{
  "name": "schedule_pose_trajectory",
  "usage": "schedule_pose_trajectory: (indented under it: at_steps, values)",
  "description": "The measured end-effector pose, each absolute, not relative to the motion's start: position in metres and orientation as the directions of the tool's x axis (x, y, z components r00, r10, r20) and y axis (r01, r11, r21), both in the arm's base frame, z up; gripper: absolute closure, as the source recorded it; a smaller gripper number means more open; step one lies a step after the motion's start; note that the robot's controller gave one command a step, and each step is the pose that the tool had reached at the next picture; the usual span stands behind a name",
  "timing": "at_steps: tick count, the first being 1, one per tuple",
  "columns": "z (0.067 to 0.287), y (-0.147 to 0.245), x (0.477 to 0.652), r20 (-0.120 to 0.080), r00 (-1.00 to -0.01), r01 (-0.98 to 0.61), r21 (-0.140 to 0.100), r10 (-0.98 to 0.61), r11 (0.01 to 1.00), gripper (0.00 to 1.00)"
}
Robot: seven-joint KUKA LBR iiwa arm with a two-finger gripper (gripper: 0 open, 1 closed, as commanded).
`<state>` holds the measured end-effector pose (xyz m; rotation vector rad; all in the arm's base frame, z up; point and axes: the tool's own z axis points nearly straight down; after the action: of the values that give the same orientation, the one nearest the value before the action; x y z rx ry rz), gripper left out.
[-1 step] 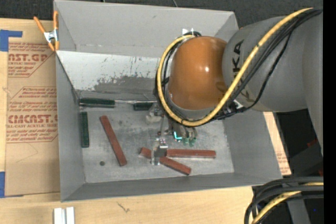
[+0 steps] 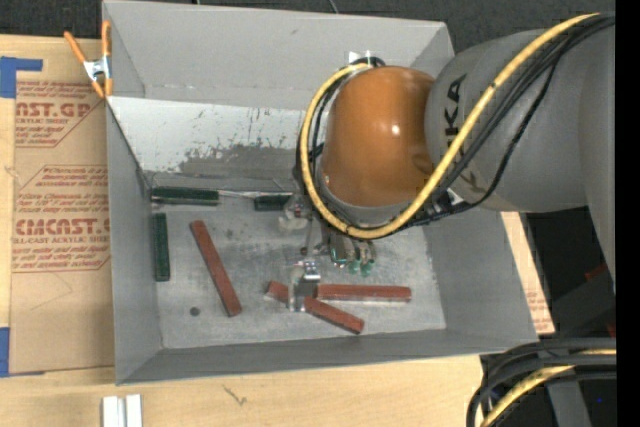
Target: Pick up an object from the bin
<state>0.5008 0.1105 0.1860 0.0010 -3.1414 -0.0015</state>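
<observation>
My gripper (image 2: 303, 289) reaches down under the orange cover to the front middle of the bin floor. Its metal fingertips sit at two reddish-brown sticks: one (image 2: 363, 293) lies level to the right, the other (image 2: 335, 315) slants down to the right just below it. The slanting stick's upper end shows right beside the fingertips on the left. Whether anything is clamped between the fingers is hidden.
Another reddish-brown stick (image 2: 215, 267) lies slantwise to the left. Dark green sticks lie along the back of the floor (image 2: 184, 197), (image 2: 270, 203) and upright near the left wall (image 2: 160, 246). The arm covers the bin's right half.
</observation>
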Motion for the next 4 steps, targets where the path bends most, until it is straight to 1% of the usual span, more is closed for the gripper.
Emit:
schedule_pose_trajectory:
  at_steps: [1,2,3,4]
  values:
    - [0.082,0.064,0.531,-0.015,-0.997,-0.078,-0.001,-0.078,0.997,1.0]
    - [0.074,0.066,0.525,-0.001,-0.997,-0.08,0.002,-0.08,0.997,0.0]
    - [0.074,0.066,0.525,-0.002,-0.997,-0.08,0.002,-0.08,0.997,0.0]
    - [0.075,-0.008,0.513,-0.016,-0.953,-0.302,-0.002,-0.302,0.953,1.0]
